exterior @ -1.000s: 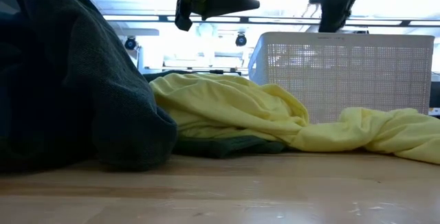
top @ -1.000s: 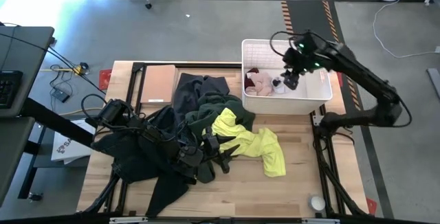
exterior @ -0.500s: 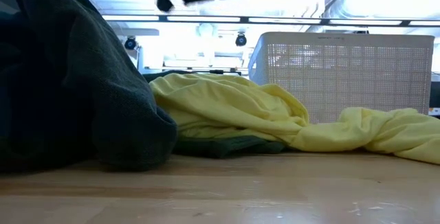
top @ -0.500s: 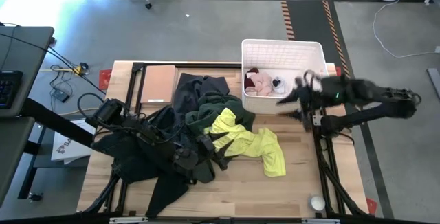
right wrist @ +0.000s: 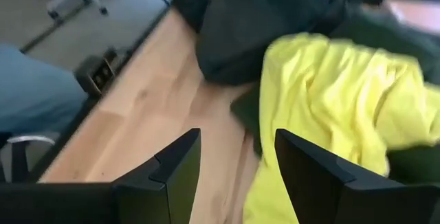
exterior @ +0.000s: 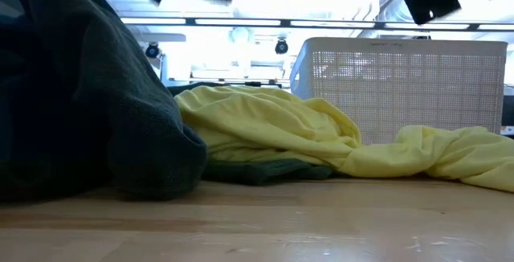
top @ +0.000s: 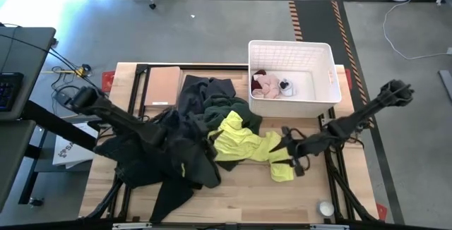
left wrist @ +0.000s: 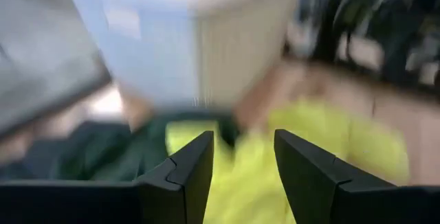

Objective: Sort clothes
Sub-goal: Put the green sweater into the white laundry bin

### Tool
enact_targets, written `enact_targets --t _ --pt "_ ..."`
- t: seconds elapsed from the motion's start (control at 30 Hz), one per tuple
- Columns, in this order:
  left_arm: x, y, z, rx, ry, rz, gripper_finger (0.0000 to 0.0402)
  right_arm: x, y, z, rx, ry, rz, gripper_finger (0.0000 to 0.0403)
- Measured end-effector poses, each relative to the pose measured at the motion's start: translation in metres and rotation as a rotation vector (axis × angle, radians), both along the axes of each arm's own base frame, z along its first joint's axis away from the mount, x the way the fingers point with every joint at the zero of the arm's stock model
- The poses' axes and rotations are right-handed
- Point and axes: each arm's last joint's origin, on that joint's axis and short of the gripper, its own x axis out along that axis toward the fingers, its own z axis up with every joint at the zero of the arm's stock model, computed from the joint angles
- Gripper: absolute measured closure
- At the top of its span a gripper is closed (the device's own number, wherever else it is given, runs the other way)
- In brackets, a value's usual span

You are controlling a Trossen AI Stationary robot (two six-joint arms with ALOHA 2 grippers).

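Right gripper (top: 295,161) gone from over the basket (top: 330,82); now well above the table at the right end of the yellow garment (top: 247,145), arm stretched in from the right edge. Fingers spread apart in the right wrist view (right wrist: 230,176), nothing between them, yellow cloth directly ahead. Basket holds a pale pink piece (top: 268,84), a maroon piece (top: 259,74) and a small black-and-white item (top: 285,85), probably the one just dropped there.

Left gripper pulled back from the near-middle of the pile toward the left; buried among dark garments (top: 159,159) in the high view, position only roughly placeable. In the left wrist view, fingers (left wrist: 196,162) parted and empty, yellow and dark green cloth (left wrist: 103,152) blurred beyond.

Meaning for the task: one drop-off into the basket done, right arm apparently swung over for the next pick, most likely the yellow garment. Bulk of clothes unsorted: dark grey and green heap (top: 212,99) at table centre, black mass to the left, yellow sprawled centre-right, near side of basket. Tan board (top: 163,85) at far left untouched.
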Motion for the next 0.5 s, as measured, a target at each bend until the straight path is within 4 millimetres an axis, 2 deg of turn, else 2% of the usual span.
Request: enact_targets --t 0.1,0.17,0.37,0.5 --pt "-0.005 0.025 -0.011 -0.136 0.162 -0.004 0.0259 0.003 0.004 -0.007 -0.004 0.034 -0.003 0.0218" --pt "-0.006 0.036 -0.017 -0.162 0.237 0.006 0.026 0.005 0.006 -0.01 -0.003 0.046 -0.009 0.0218" --pt "-0.002 0.05 -0.023 -0.11 0.378 -0.119 0.0252 0.007 0.006 -0.012 -0.011 0.048 -0.036 0.0218" --pt "0.0 0.061 -0.023 -0.135 0.392 -0.123 0.0224 0.007 0.006 -0.012 -0.009 0.047 -0.036 0.0218"
